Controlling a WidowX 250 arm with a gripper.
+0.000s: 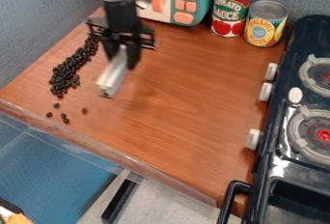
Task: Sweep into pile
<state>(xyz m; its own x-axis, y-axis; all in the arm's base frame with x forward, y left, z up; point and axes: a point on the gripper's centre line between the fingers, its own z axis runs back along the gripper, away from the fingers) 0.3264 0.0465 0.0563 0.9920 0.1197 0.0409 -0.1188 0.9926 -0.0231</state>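
Over the upper left part of the table (187, 92), the gripper (124, 58) is closed around a pale, long tool (112, 77), which hangs down at a tilt. Just left of it, the black beans (66, 73) lie in a long band near the wall (35, 35); a few loose beans (64, 118) sit apart, close to the front edge (97, 141). A hard or badly angled push could scatter the band or send those strays over the edge. Behind stand a toy microwave (184, 1) and two cans (230, 8), which, with the wall, limit room for the arm. The stove (283, 155) borders the right side.
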